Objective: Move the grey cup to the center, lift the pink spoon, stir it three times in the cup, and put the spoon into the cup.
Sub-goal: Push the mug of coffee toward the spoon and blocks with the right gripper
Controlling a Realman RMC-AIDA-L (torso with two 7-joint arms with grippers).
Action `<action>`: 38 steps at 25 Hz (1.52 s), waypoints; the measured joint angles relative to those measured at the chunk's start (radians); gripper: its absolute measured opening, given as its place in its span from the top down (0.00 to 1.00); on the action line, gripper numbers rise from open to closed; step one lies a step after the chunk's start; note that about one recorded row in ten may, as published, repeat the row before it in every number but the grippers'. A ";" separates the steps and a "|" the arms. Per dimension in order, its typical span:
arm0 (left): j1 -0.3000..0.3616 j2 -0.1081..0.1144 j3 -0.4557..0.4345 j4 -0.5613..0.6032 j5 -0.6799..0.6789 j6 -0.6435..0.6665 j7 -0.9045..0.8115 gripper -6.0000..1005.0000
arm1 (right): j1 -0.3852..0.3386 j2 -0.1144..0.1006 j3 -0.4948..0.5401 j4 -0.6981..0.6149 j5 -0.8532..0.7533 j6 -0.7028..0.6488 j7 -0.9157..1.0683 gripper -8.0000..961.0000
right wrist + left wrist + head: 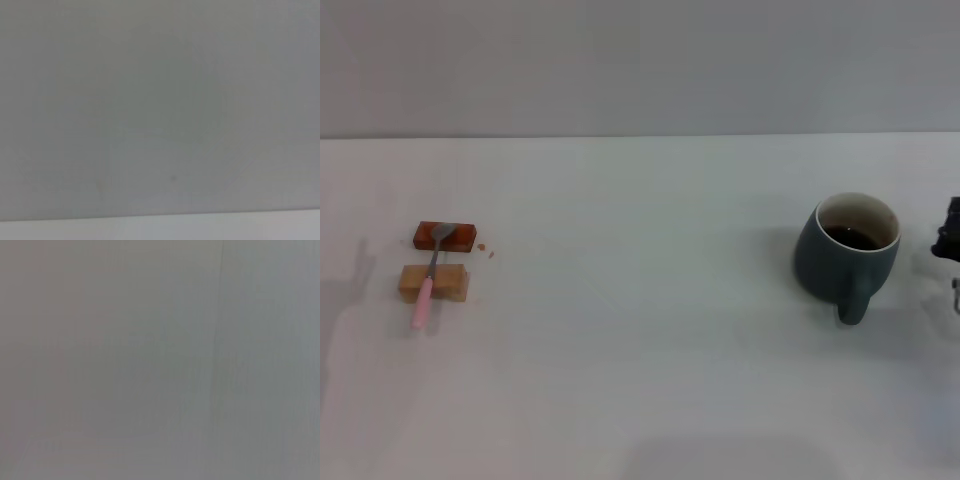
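Cup: the grey cup (847,255) stood upright on the white table (640,380), well toward the robot's right, handle turned toward the robot, dark liquid inside; not at the center.
Spoon: the pink spoon (428,280) lay far off on the robot's left, metal bowl resting on a reddish-brown block (446,236), pink handle crossing a tan block (435,283) and tilting down toward the table.
Right gripper: only a dark fragment of the right gripper (949,232) showed at the head view's right edge, just beside the cup and apart from it; whether its fingers were spread or pressed together could not be told.
Left gripper: absent from every view.
Risk, cup: liquid stood fairly high, so a jerky slide or a tilted grasp would likely slop it over the rim; the rounded wall could slip between fingers unless the handle was taken.
Risk, spoon: perched loosely on two blocks, it would probably roll off or scatter them if nudged sideways; crumbs (485,248) already lay beside the red block.
Head view only: showed cup, spoon, blocks, gripper fragment.
Wrist views: both gave plain grey surface, no task object, no fingers; the right wrist view added a pale band along one edge.
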 joint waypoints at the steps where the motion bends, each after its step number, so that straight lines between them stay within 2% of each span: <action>1: 0.000 0.000 0.000 0.000 0.000 0.002 -0.011 0.20 | 0.000 0.000 -0.019 0.008 0.000 0.001 0.000 0.99; 38: -0.001 0.000 0.002 -0.003 -0.001 0.004 -0.031 0.20 | 0.017 0.004 -0.268 0.148 0.000 0.015 0.010 0.99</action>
